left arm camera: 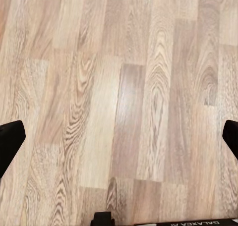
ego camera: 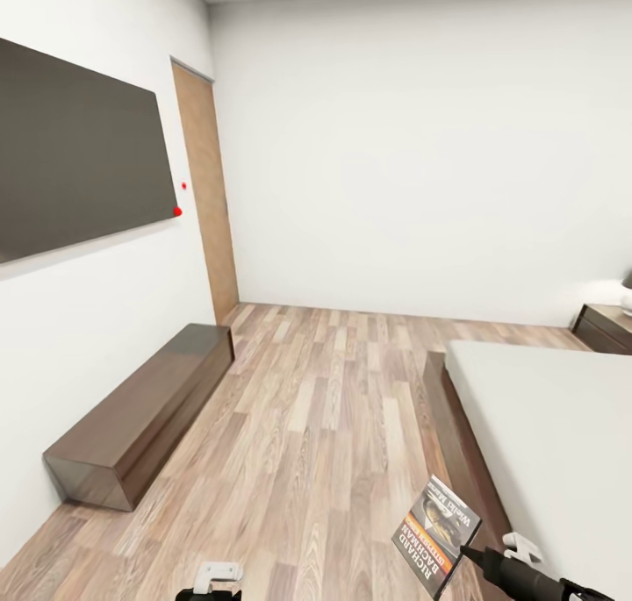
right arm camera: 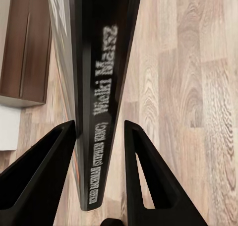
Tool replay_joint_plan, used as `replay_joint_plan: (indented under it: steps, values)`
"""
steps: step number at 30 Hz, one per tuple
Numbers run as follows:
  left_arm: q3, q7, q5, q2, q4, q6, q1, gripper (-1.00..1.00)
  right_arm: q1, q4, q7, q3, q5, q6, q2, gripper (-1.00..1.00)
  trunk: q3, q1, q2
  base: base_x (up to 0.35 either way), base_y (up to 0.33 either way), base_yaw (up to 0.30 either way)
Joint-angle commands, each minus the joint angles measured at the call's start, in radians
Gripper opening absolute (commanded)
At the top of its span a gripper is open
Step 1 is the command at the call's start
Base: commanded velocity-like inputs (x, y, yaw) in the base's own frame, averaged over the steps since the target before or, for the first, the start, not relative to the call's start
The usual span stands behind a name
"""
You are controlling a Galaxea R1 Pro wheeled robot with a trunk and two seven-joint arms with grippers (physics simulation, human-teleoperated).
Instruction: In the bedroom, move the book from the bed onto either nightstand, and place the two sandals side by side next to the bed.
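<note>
While the bed (ego camera: 562,425) lies along the wood-plank floor (ego camera: 333,425), the book (ego camera: 436,537) is held above the floor beside the bed, long axis tilted upward, pinched between the right gripper's (right arm camera: 99,137) fingers; the left gripper (left arm camera: 119,137) is spread wide, holding nothing.

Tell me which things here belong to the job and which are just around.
Job: book, clamped in the right pincer; bed; nightstand; open left pincer.
Around: dark wall panel; low bench; door; floor.
</note>
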Motion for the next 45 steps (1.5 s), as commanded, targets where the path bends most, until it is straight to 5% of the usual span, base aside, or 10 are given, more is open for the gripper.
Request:
replay_joint_plan:
  steps: [1, 45]
  values:
    - [0.009, -0.001, -0.01, 0.0, 0.001, -0.003, -0.001, 1.0, -0.002, 0.003, 0.006, 0.001, -0.011, 0.007, 0.0, -1.0, -0.002, 0.001, -0.002, 0.329, 0.0, 0.0]
    - [0.009, -0.007, -0.008, -0.015, 0.001, -0.002, -0.001, 1.0, -0.002, 0.003, 0.005, 0.0, -0.012, 0.007, 0.0, -1.0, -0.002, 0.001, -0.002, 0.33, 0.0, 0.0]
